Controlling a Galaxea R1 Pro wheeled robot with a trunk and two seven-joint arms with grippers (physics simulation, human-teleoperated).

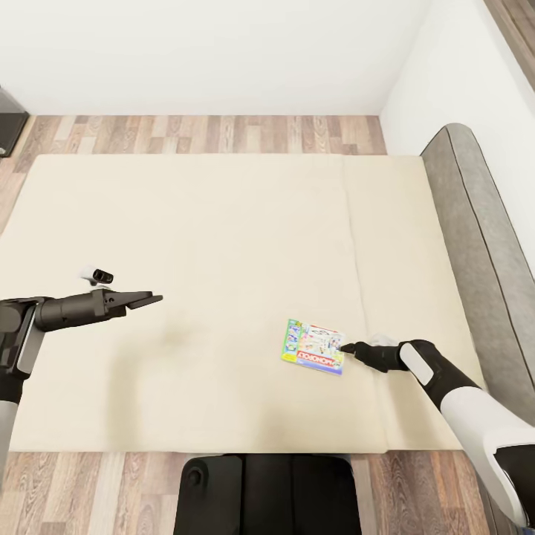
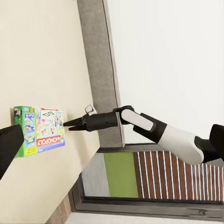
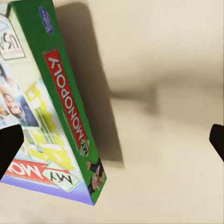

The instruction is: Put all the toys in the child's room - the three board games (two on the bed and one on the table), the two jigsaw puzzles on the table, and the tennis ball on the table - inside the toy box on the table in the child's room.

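I see the Monopoly board game (image 1: 313,347) flat on the bed (image 1: 223,245), short side toward the headboard (image 1: 475,245); right gripper (image 1: 349,348) beside it, jaws wide; left gripper (image 1: 152,300) jaws unclear

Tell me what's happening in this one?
The robot stands at the bed, reaching its right end effector toward a Monopoly board game lying flat on the mattress. The tips sit at the box's edge, apparently open, with no grasp made yet. The left end effector hovers over bare mattress, holding nothing.
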